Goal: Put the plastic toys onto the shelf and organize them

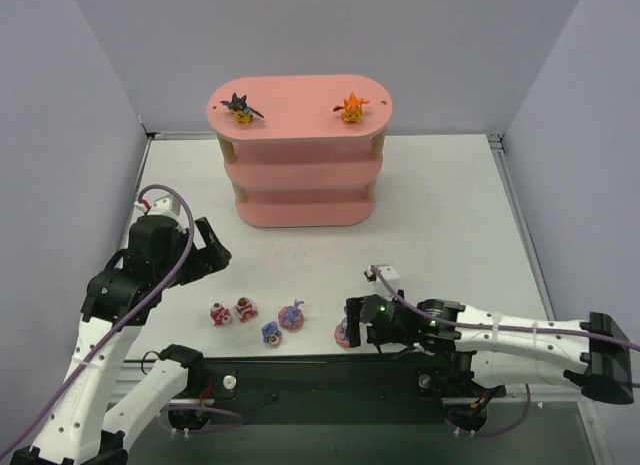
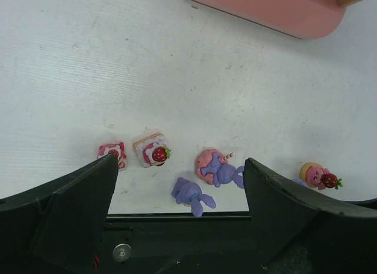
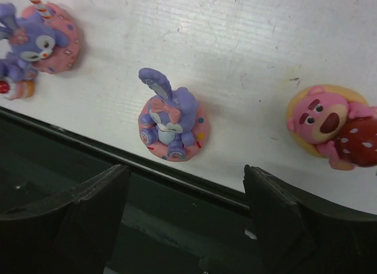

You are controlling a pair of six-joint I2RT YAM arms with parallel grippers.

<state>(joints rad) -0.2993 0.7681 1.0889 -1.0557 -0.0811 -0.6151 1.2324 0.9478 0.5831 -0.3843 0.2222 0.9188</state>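
Right wrist view: my right fingers (image 3: 88, 209) stand wide and empty, the purple bunny (image 3: 171, 124) at frame centre on the desk (image 3: 235, 38); left fingers (image 2: 76, 191) even wider and empty; I judge a pick pending, requiring descent, closure, then transfer to the shelf (image 1: 300, 110).

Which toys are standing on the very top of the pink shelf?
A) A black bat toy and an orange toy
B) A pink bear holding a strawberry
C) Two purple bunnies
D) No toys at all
A: the black bat toy and the orange toy stand at opposite ends of the top board of the shelf.
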